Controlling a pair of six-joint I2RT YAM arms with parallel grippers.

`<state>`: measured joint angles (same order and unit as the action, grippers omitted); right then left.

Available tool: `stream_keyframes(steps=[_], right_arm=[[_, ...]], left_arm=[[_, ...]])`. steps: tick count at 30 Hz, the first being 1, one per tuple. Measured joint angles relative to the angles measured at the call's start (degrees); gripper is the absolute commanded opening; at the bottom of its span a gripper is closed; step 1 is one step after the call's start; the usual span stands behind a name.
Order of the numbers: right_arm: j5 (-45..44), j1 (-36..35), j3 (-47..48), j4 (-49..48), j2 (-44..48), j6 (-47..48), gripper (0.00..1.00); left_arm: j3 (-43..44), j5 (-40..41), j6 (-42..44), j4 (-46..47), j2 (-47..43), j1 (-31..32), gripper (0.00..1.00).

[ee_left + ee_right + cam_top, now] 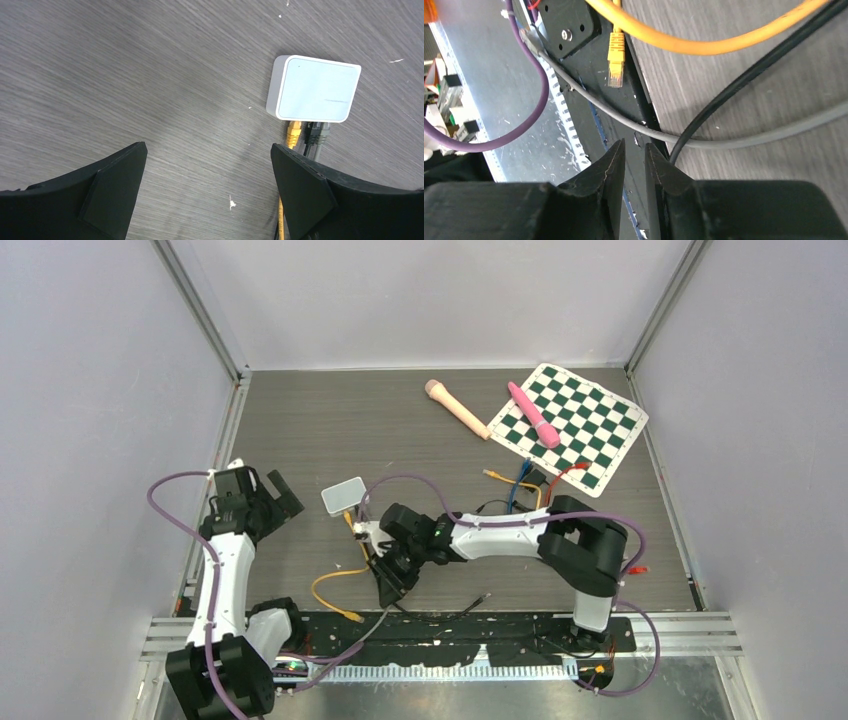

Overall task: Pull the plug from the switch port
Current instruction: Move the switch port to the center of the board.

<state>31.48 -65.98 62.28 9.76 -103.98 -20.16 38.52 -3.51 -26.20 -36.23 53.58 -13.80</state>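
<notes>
White switch (pixel 314 88), yellow plug (pixel 293 132), green-and-white chequered mat (pixel 570 425).

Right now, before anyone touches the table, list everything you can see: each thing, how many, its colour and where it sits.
switch: one, white, left of table centre
yellow cable: one, plugged into the switch, loose end at the front edge
dark plug: one, in the switch beside the yellow one
checkered mat: one, green and white, far right
pink stick: one, on the mat
beige stick: one, left of the mat
loose cables: several, blue, red, yellow, black, in front of the mat
left hand: black, open, near the switch
right hand: black, nearly closed, over the front cables
</notes>
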Motion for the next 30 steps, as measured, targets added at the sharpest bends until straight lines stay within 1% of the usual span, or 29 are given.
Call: stream_keyframes(steps=[6, 15, 23, 30], right_arm=[[2.3, -1.7, 0.9, 0.1, -3.2, 0.5, 0.27], [4.2, -1.8, 4.3, 0.4, -7.8, 1.7, 0.27], [4.0, -1.8, 6.6, 2.6, -10.2, 3.1, 0.27], [4.0, -2.2, 5.5, 2.1, -10.3, 3.1, 0.27]], left_arm=[[0.0, 1.7, 0.0, -1.8, -0.3, 0.0, 1.0], [0.0, 2.2, -0.2, -2.3, -1.0, 0.0, 1.0], [-0.2, 2.3, -0.2, -2.4, -1.3, 0.0, 0.99], [-0.2, 1.9, -0.2, -2.4, -1.1, 0.0, 1.0]])
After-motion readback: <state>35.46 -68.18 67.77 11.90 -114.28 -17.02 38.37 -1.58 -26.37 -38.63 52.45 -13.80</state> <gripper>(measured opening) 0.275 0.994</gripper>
